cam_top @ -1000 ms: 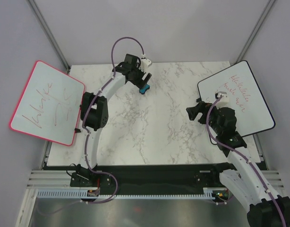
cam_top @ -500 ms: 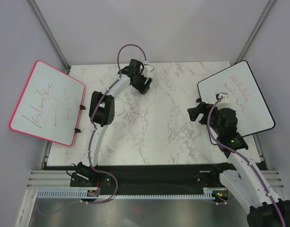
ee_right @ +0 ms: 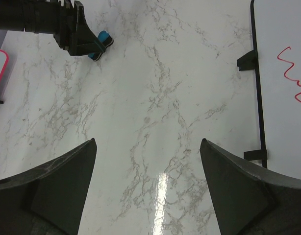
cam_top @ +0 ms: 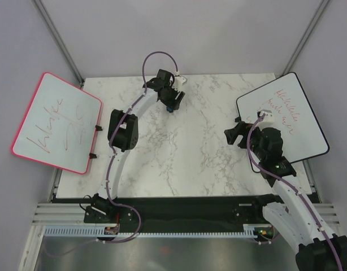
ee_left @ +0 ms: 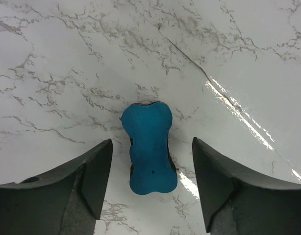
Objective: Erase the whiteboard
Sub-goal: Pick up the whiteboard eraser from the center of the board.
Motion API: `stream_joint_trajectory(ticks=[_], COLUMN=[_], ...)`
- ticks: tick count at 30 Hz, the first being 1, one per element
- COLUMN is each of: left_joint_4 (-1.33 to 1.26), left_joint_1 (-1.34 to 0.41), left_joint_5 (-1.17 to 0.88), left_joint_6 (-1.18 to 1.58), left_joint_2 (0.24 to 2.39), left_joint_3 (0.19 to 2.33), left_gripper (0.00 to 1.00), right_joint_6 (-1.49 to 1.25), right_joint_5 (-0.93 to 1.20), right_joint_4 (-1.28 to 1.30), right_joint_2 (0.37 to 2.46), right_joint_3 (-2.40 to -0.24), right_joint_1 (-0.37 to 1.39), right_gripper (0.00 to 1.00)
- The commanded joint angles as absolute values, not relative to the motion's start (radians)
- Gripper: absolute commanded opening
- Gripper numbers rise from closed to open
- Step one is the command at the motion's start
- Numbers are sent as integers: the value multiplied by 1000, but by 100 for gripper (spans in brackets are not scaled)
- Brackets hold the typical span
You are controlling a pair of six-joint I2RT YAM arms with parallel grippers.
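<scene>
Whiteboard (cam_top: 283,118) at right edge of table (cam_top: 190,164), orange-red writing on face. Left gripper (ee_left: 151,146) spread wide astride blue eraser (ee_left: 149,164) near far edge, fingers clear of it. Right gripper (ee_right: 148,144) released, empty, just beside whiteboard

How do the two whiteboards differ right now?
The black-framed board sits on the right, the pink-framed board on the left. The black-framed board carries small orange-red handwriting; the pink-framed board has large red scribbles. Both have white faces, rounded corners and writing not yet wiped.
</scene>
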State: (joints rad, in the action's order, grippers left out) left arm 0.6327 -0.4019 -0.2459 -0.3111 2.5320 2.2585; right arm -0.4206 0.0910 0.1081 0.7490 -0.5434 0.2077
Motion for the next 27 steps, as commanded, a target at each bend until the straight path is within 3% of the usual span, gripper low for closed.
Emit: stream_joint_trajectory(ticks=[1, 4, 11, 20, 27], left_joint_4=[607, 609, 629, 660, 686], left_joint_1=[-408, -407, -407, -407, -410], left_joint_5=[-265, -255, -244, -222, -235], left_joint_6=[-302, -305, -311, -299, -281], left_joint_2=[2525, 2525, 2530, 2551, 2566], left_joint_3=[2310, 2306, 2296, 2333, 2347], left_gripper=[71, 61, 66, 54, 55], right_joint_6=[-405, -403, -393, -382, -367], right_joint_5=[86, 81, 77, 64, 52], right_joint_4=[103, 104, 115, 130, 150], right_joint_2=[747, 742, 736, 726, 712], right_joint_3=[-591, -594, -606, -624, -637], right_joint_1=[212, 212, 213, 212, 212], right_gripper=[95, 95, 96, 96, 96])
